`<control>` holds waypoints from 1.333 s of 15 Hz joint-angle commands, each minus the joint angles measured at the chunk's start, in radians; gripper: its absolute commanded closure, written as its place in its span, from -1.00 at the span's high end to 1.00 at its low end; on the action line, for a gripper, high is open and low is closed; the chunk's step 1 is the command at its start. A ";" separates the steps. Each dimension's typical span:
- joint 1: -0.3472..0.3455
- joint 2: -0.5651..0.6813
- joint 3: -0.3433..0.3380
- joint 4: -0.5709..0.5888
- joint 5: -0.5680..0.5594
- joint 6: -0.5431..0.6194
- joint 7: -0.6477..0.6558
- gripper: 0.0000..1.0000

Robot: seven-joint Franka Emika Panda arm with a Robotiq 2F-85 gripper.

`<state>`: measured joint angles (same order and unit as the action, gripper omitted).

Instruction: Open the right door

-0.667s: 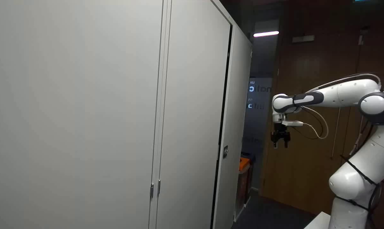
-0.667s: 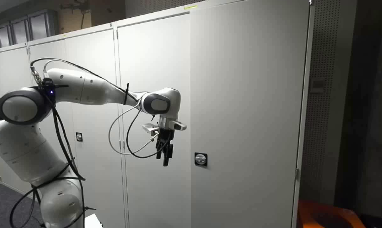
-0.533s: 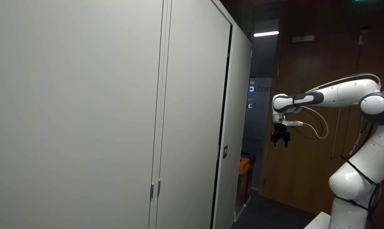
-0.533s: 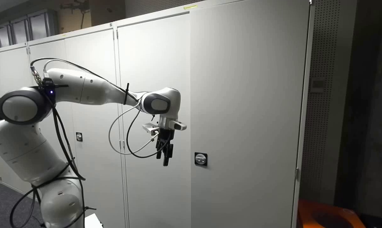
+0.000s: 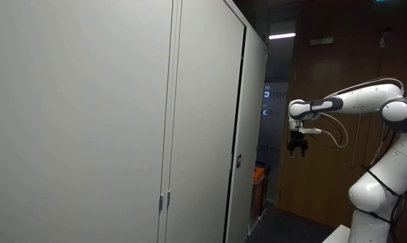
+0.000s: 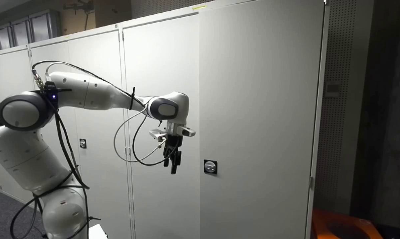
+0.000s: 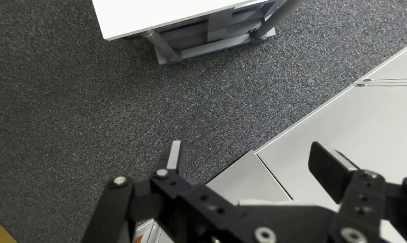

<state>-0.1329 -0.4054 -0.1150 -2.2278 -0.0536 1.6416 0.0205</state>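
grey metal first: the tall, plain, light-grey right door (image 6: 263, 99) stands at the end of the cabinet row, out past the edge of the flat white tabletop (image 7: 163, 13) that the wrist view shows, well apart from its visible corner. near the door's free edge sits a black-plated round silver latch (image 6: 210, 166), and a dark gap (image 5: 238, 101) runs down beside the pale-grey metal neighbouring door (image 5: 203, 118). slightly ajar at most, i'd judge, so the job is young. what looks like a small metal hinge (image 6: 310, 182) sits on the far side; the swing should turn about that.

and beyond that same tabletop edge, the black two-fingered gripper (image 5: 297, 154): fingers spread, nothing between them, pointing at the floor, apart from the door. so here's the approach to play: tilt the wrist until the fingers face the cabinet, match the latch's height, come in at the gap. one finger hooked behind the free edge looks a better bet than pinching the latch, which could slip. then a soft pull, in an arc, never straight back. the white jointed arm (image 6: 97, 93) trails thin looping cables (image 6: 133, 144); mind they don't snag.
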 commanded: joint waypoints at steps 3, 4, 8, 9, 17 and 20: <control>-0.007 -0.018 0.029 0.016 -0.046 0.098 0.079 1.00; -0.007 -0.028 0.042 0.022 -0.072 0.137 0.100 1.00; -0.003 -0.065 0.097 0.088 -0.163 0.211 0.168 1.00; -0.003 -0.072 0.111 0.105 -0.186 0.227 0.185 1.00; -0.003 -0.087 0.198 0.261 -0.325 0.391 0.259 1.00; -0.002 -0.067 0.221 0.343 -0.327 0.412 0.274 1.00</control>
<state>-0.1318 -0.5065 0.0846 -1.9754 -0.3519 2.0331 0.2640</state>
